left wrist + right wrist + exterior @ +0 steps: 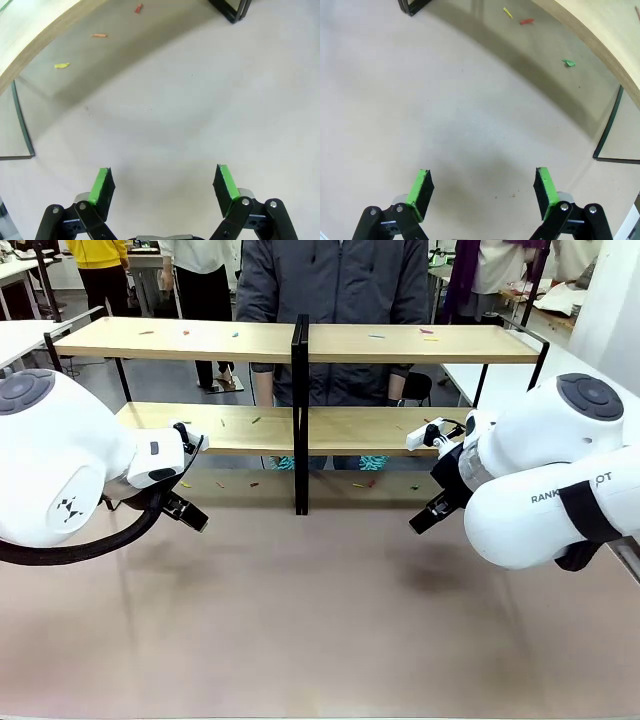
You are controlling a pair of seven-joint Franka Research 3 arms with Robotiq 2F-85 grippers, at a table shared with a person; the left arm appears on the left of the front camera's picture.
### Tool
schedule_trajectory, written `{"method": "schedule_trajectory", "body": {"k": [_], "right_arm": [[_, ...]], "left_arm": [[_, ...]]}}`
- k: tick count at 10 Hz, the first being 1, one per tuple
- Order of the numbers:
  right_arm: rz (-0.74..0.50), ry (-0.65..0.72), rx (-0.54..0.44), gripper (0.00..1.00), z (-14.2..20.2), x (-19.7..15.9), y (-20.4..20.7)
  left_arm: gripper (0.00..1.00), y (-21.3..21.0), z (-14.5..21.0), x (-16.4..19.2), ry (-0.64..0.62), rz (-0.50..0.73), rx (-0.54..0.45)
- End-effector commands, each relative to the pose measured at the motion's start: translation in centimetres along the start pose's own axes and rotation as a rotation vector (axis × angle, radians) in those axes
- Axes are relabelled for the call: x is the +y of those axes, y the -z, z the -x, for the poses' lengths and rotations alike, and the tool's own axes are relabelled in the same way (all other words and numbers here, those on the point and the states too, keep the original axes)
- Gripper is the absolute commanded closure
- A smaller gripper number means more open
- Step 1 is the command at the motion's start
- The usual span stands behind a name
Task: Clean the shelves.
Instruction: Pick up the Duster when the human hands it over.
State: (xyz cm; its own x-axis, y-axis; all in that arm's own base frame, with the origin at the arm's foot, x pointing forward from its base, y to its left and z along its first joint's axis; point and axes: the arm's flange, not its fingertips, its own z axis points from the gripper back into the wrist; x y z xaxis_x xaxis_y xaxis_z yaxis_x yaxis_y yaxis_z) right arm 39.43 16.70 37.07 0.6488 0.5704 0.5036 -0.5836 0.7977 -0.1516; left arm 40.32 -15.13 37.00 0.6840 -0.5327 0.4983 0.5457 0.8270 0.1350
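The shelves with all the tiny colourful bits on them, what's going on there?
Nobody is handling anything yet. The shelves have small coloured scraps scattered on their boards, and more lie on the table underneath. The left gripper and right gripper hang open and empty over the table in front of the shelves. A person stands behind the shelves.
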Motion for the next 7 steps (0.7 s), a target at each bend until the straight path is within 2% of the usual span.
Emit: {"method": "schedule_trajectory", "body": {"k": [1, 7], "right_arm": [[0.000, 0.001, 0.000, 0.00, 0.00, -0.01, 0.00], [0.000, 0.001, 0.000, 0.00, 0.00, -0.01, 0.00]], "left_arm": [[0.00, -0.01, -0.01, -0.01, 0.001, 0.000, 0.000], [0.00, -0.01, -0.01, -0.01, 0.001, 0.000, 0.000]]}}
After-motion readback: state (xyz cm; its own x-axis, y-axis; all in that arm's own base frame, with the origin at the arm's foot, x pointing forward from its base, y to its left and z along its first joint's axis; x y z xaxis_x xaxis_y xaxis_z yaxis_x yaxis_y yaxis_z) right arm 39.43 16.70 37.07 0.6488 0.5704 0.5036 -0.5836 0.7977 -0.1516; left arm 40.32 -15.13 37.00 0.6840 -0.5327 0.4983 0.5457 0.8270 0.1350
